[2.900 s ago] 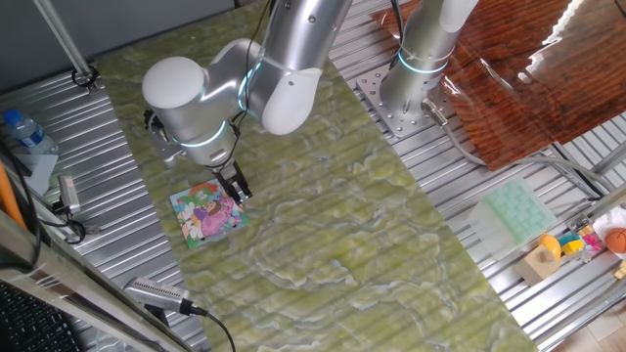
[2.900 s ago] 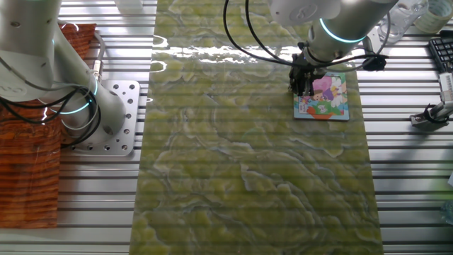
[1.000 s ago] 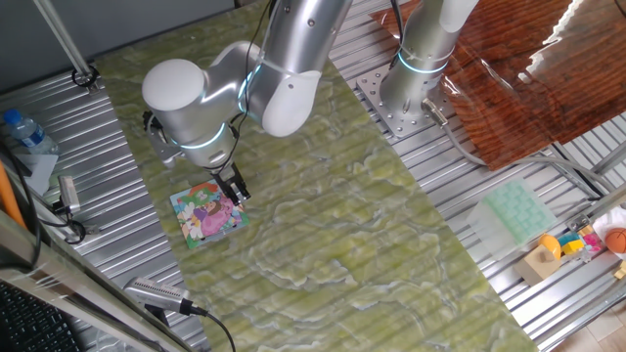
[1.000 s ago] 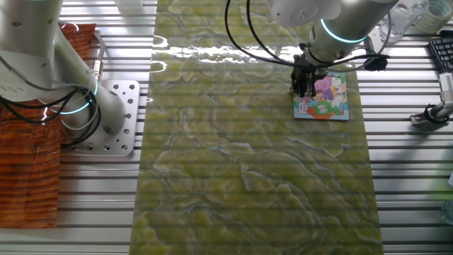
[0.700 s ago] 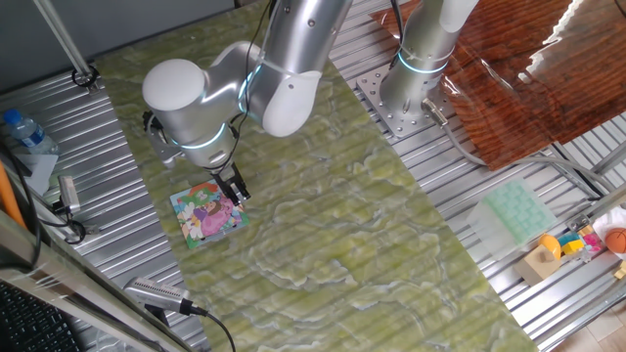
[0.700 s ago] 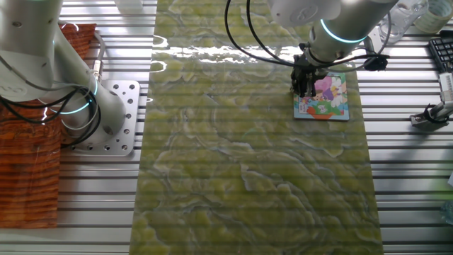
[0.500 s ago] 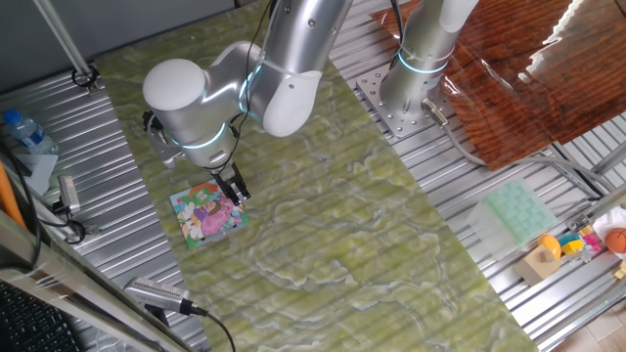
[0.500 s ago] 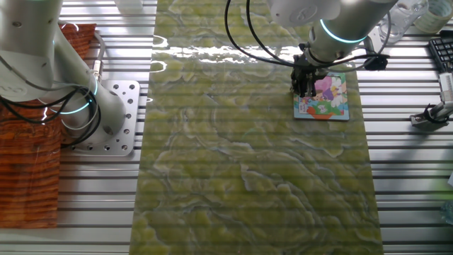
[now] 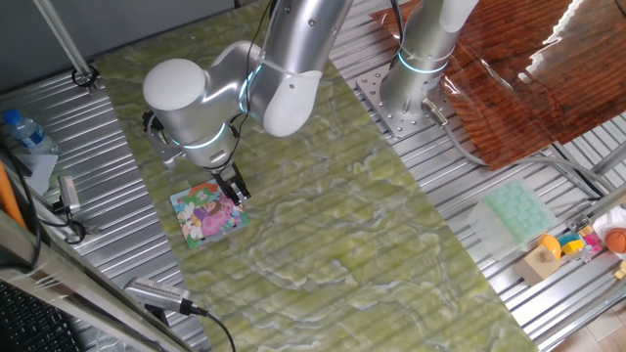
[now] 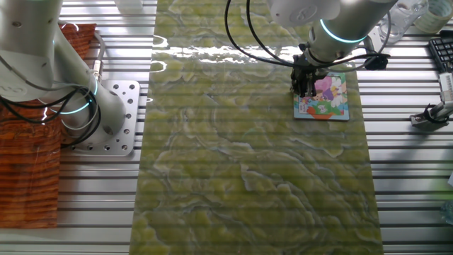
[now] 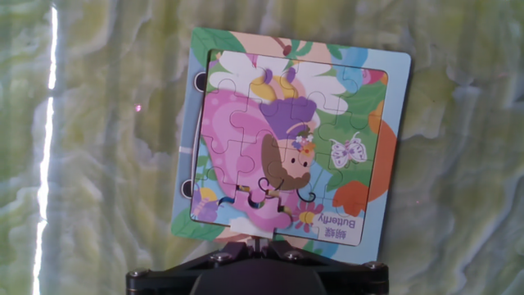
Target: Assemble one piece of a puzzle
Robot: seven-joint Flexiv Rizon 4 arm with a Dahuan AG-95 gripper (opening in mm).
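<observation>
On the puzzle (image 11: 286, 131), pink-white piece (image 11: 260, 211) sits askew.

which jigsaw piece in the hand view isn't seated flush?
The piece at the bottom edge of the puzzle, right in front of the gripper. It sits skewed, overlapping the frame; all other pieces lie flat and interlocked.

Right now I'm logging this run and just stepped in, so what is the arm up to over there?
The arm's gripper is down at one edge of the puzzle, a small square board on the green marbled mat. In the hand view a pink-and-white piece sits at the board's near edge just ahead of the fingers, lying slightly proud of its neighbours, so it looks placed but perhaps not fully seated. The other pieces appear to be in. Whether the fingers grip the piece cannot be told.
</observation>
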